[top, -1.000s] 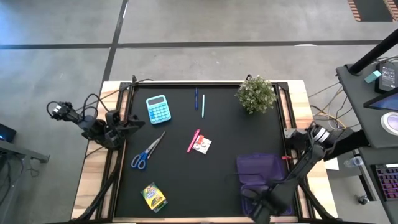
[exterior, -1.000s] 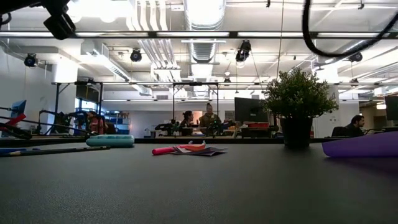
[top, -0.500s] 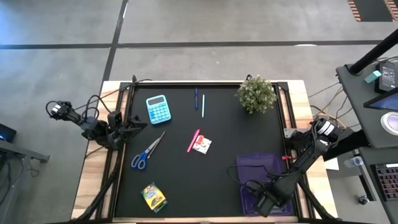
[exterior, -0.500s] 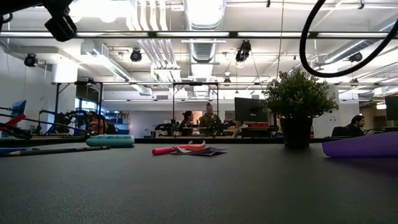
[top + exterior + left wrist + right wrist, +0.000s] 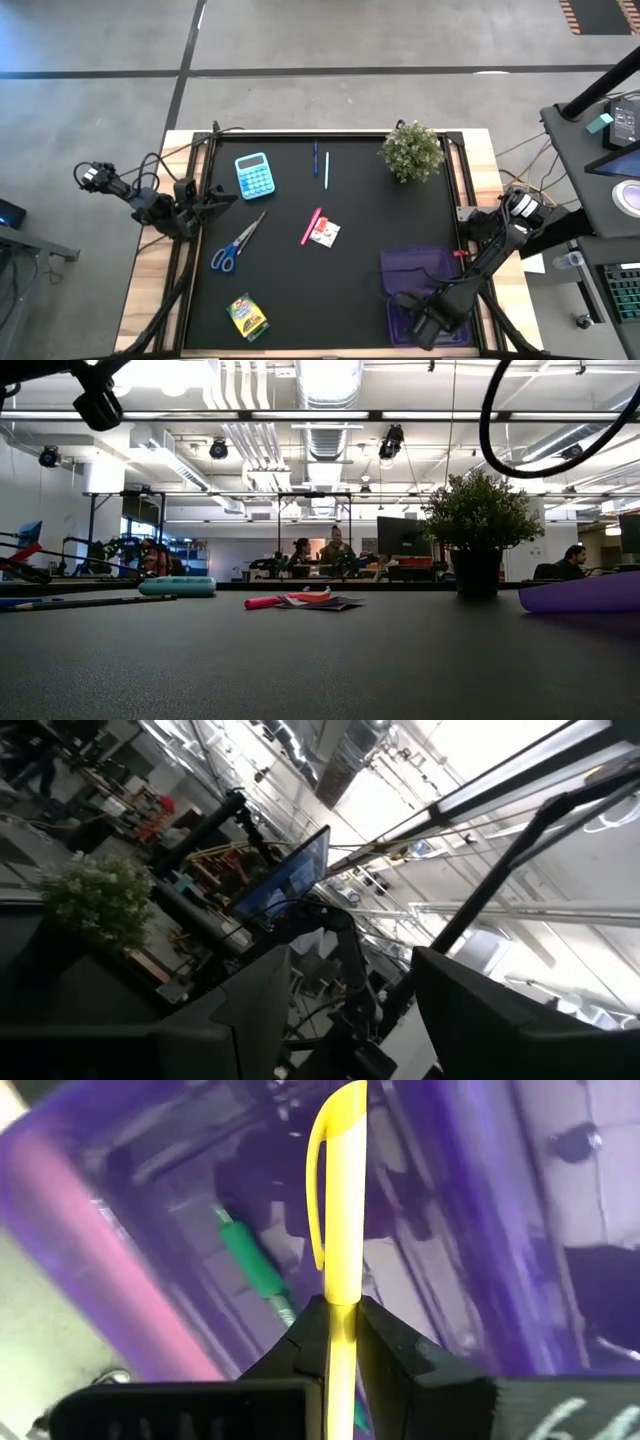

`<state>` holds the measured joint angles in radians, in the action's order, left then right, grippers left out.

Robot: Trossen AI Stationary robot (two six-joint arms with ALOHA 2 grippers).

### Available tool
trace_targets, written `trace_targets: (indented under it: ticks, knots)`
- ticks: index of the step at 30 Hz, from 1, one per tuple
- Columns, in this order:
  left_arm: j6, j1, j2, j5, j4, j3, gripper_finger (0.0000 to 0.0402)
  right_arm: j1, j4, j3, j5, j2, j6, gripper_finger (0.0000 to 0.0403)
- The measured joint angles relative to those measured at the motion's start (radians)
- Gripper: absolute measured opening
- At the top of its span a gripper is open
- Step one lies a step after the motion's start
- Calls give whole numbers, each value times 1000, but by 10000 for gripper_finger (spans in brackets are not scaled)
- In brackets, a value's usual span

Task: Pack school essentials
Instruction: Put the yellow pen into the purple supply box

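The left tool [image 5: 212, 200] waits at the counter's [image 5: 380, 220] 9 o'clock edge; its fingers [image 5: 250, 1010] stand apart, released and empty. Just inside it at about 10 o'clock lies a blue calculator [image 5: 253, 175]. The blue-handled scissors [image 5: 236, 243] lie at 8 o'clock, and the yellow-green crayon box [image 5: 246, 316] at 7 o'clock near the front edge. Toward 12 o'clock a dark blue pen [image 5: 315, 158] and a light blue pen [image 5: 326, 170] lie side by side. Near the centre, a pink marker [image 5: 311, 226] touches the white-and-red packet [image 5: 324, 233]. A potted plant [image 5: 411, 151] stands at 1 o'clock. At 5 o'clock the right tool [image 5: 428, 325] hangs over the open purple case [image 5: 415, 270], clenched on a yellow pen [image 5: 340, 1200]; a green pen [image 5: 252, 1270] lies inside the case.
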<state>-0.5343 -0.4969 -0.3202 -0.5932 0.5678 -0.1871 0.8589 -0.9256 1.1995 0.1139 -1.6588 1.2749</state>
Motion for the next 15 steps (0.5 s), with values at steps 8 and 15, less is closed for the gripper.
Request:
trace_targets:
  ticks: [8, 15]
  knots:
    - [-2, 0, 0, -3, 0, 0, 194, 0, 26, -3, 1, 0, -32, 20]
    - [-2, 0, 0, -4, 0, 0, 194, 0, 14, -3, -2, 0, 92, 67]
